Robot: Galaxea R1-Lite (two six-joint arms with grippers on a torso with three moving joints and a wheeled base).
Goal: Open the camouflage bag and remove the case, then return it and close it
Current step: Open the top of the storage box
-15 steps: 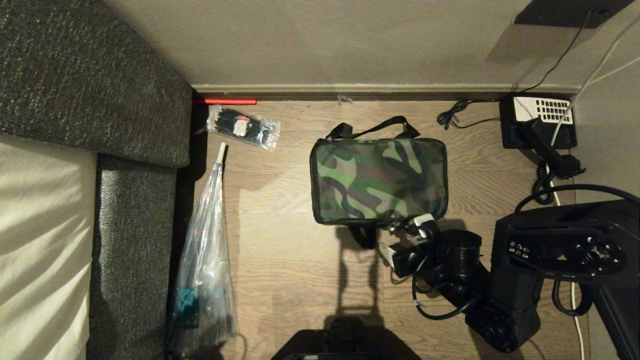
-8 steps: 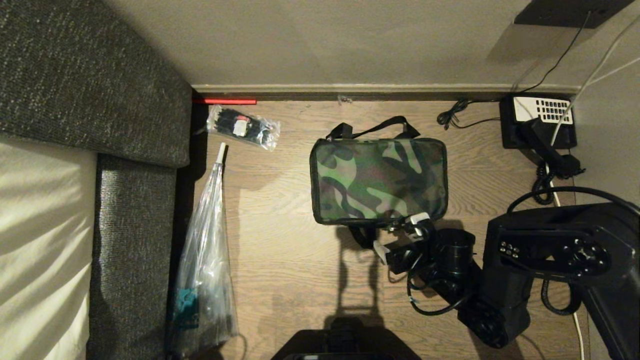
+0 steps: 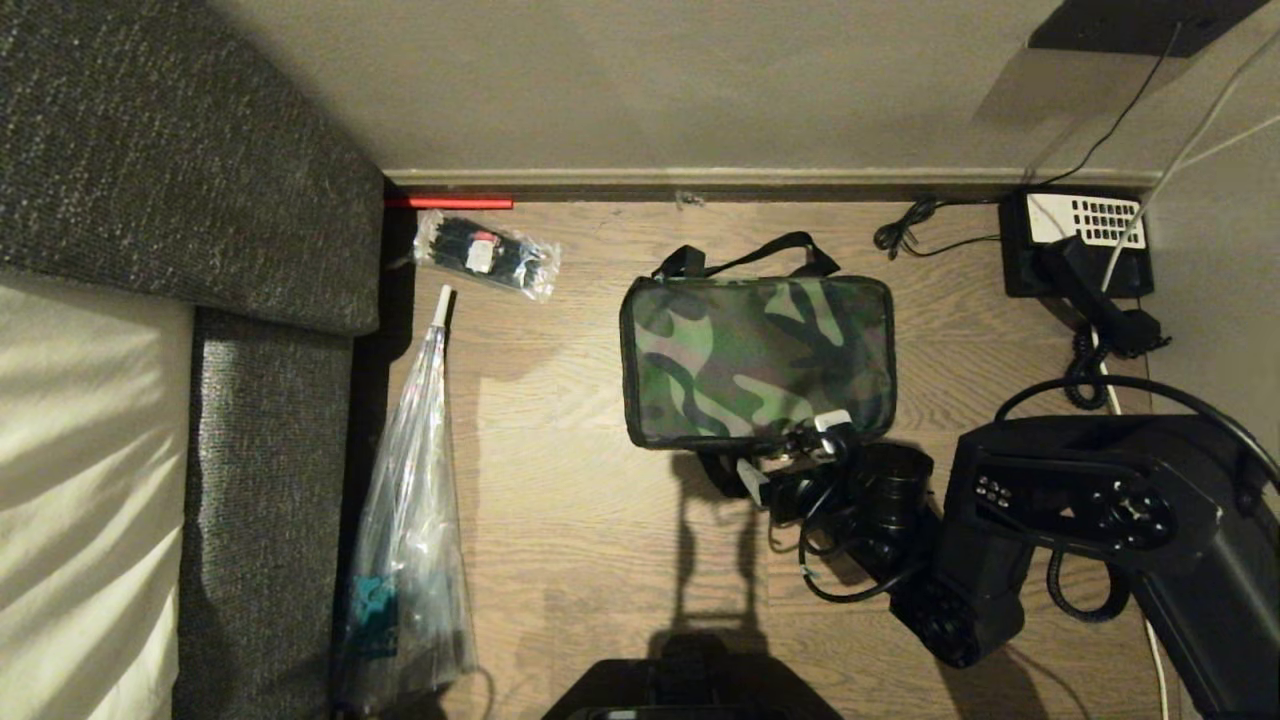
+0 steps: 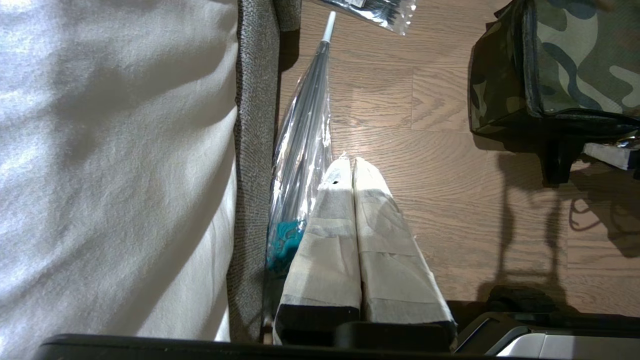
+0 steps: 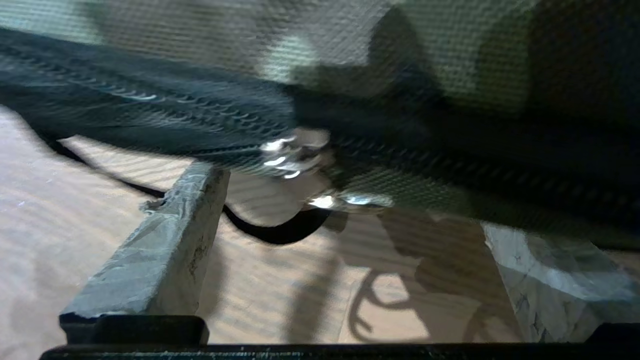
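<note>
The camouflage bag (image 3: 755, 360) lies zipped shut on the wooden floor, its black handle strap (image 3: 745, 255) on the far side. The case is hidden. My right gripper (image 3: 795, 452) is at the bag's near edge, right of centre, and stands open. In the right wrist view the gripper (image 5: 350, 210) has its fingers wide apart, with the shiny zipper pulls (image 5: 295, 155) hanging from the bag's side (image 5: 350, 60) just ahead between them, not gripped. My left gripper (image 4: 350, 162) is parked and shut on nothing over the floor, off to the left of the bag (image 4: 575, 60).
A grey sofa (image 3: 150, 200) fills the left side. Beside it lie a long clear folded umbrella (image 3: 410, 520) and a small clear packet (image 3: 487, 255). A black desk telephone (image 3: 1080, 245) with a coiled cord sits at the back right by the wall.
My right gripper has moved forward and left to the bag's near edge, and its fingers have opened wider. The bag has not moved.
</note>
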